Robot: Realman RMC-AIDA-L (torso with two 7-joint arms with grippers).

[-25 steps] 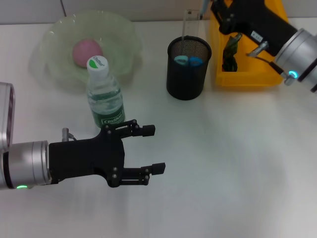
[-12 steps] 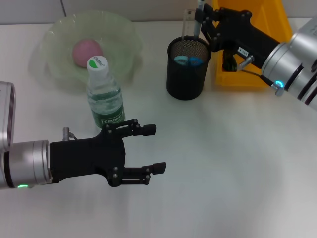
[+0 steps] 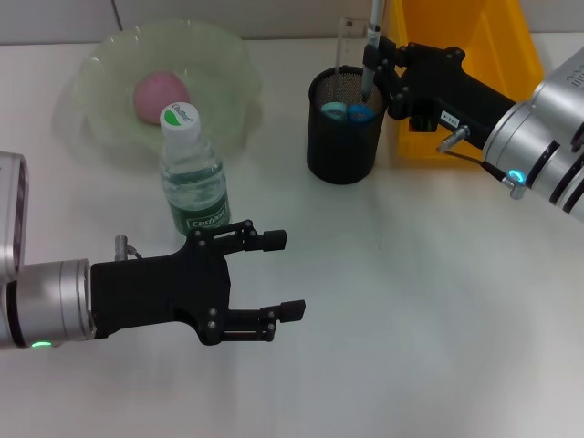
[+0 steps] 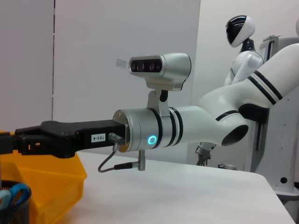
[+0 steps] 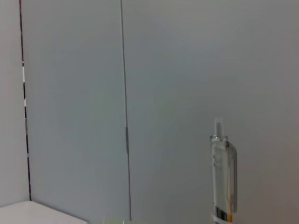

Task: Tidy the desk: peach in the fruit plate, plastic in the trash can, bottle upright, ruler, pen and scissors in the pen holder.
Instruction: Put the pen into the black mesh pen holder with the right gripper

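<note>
The left gripper (image 3: 274, 278) is held open and empty over bare table, just in front of the bottle (image 3: 193, 173). The peach (image 3: 161, 94) is seen in the plate (image 3: 109, 55), and the bottle stands upright with its cap on, so both are judged done. In the holder (image 3: 345, 137) the ruler (image 3: 348, 44) and blue scissors handles (image 3: 349, 111) are already lodged. The pen (image 3: 371, 46) is gripped upright by the right gripper (image 3: 376, 57) above the holder (only its release seems left). The plastic lies in the yellow bin (image 3: 497, 55), mostly hidden by the right gripper.
</note>
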